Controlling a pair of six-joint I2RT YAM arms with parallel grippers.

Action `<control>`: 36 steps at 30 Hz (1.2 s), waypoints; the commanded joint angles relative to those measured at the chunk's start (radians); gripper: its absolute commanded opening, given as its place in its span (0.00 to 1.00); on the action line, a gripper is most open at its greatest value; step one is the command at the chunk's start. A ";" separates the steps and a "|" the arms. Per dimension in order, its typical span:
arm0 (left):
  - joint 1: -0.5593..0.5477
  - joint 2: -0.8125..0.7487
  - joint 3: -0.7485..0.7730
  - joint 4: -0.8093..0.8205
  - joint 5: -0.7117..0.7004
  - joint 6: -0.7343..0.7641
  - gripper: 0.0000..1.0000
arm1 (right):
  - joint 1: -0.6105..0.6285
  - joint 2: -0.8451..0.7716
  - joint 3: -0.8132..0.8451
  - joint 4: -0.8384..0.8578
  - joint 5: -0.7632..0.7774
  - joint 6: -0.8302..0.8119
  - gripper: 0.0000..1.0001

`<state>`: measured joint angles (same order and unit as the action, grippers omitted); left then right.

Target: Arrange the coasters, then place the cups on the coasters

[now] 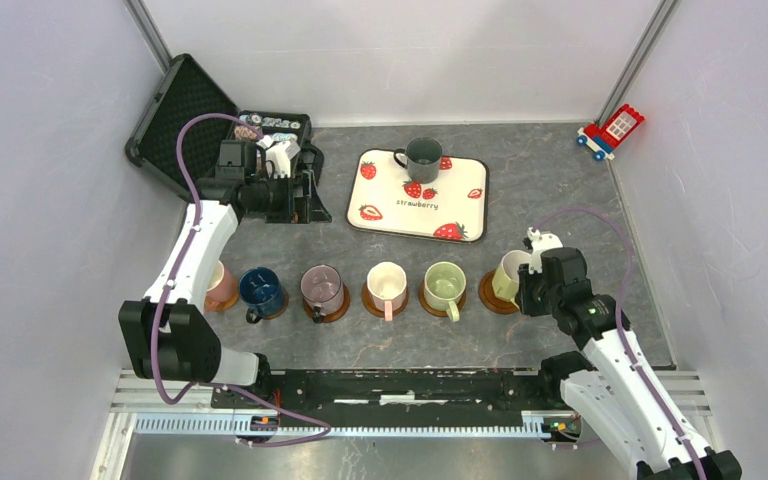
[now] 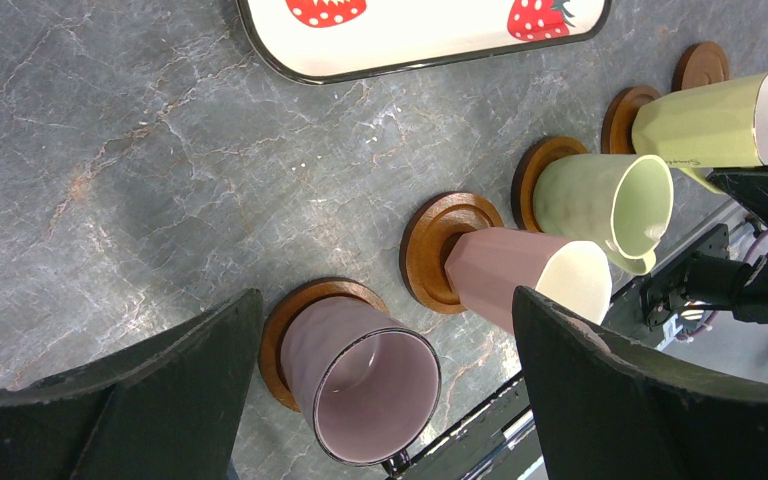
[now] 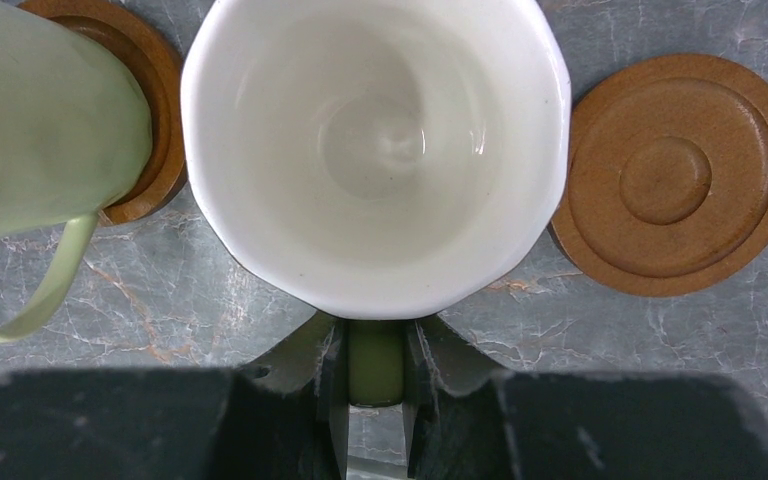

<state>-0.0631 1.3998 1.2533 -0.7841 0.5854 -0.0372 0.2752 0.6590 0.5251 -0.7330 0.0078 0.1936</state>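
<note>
At the right end of the near row, the right gripper (image 3: 375, 360) is clamped on the handle of the yellow-green mug (image 1: 509, 275), which stands on a coaster (image 1: 486, 292). A bare coaster (image 3: 675, 175) lies just to its right. Five more mugs (image 1: 387, 285) sit on coasters to its left. Farther back, the grey mug (image 1: 423, 158) stands on the strawberry tray (image 1: 380, 215). The left gripper (image 1: 305, 195) hangs wide open at far left.

One camera is looking down on the whole worktop (image 1: 560, 200); both wrist cameras, only the right one hovering close, are sharing the yellow mug (image 1: 508, 275).
</note>
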 commanded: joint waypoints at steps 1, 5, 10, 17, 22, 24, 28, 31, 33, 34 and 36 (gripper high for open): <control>-0.001 -0.017 -0.006 0.005 0.010 -0.033 1.00 | 0.009 -0.012 0.043 -0.052 -0.005 -0.012 0.03; -0.001 -0.019 -0.012 0.005 0.009 -0.036 1.00 | 0.009 -0.027 0.055 -0.065 -0.031 -0.022 0.00; -0.001 -0.008 -0.011 0.005 0.011 -0.048 1.00 | 0.009 -0.031 0.032 -0.053 -0.056 -0.018 0.17; -0.001 -0.004 -0.008 0.005 0.009 -0.055 1.00 | 0.009 -0.030 0.017 -0.045 -0.099 -0.024 0.50; -0.001 -0.005 -0.008 0.005 0.008 -0.055 1.00 | 0.011 -0.025 0.015 -0.045 -0.136 -0.029 0.56; -0.001 -0.001 -0.008 0.005 0.008 -0.054 1.00 | 0.010 -0.022 0.018 -0.044 -0.167 -0.031 0.56; -0.001 0.004 -0.005 0.005 0.011 -0.055 1.00 | 0.010 -0.017 0.021 -0.051 -0.220 -0.039 0.56; -0.002 0.006 -0.005 0.005 0.012 -0.054 1.00 | 0.010 -0.002 0.043 -0.070 -0.196 -0.041 0.60; 0.000 0.011 -0.002 0.005 0.011 -0.052 1.00 | 0.010 0.019 0.066 -0.094 -0.155 -0.040 0.67; -0.002 0.013 -0.001 0.006 0.011 -0.052 1.00 | 0.010 0.030 0.078 -0.109 -0.132 -0.039 0.70; -0.001 0.020 0.002 0.005 0.011 -0.052 1.00 | 0.007 0.048 0.104 -0.140 -0.064 -0.038 0.77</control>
<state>-0.0631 1.4052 1.2404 -0.7841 0.5850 -0.0574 0.2813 0.6815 0.5476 -0.8261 -0.1551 0.1593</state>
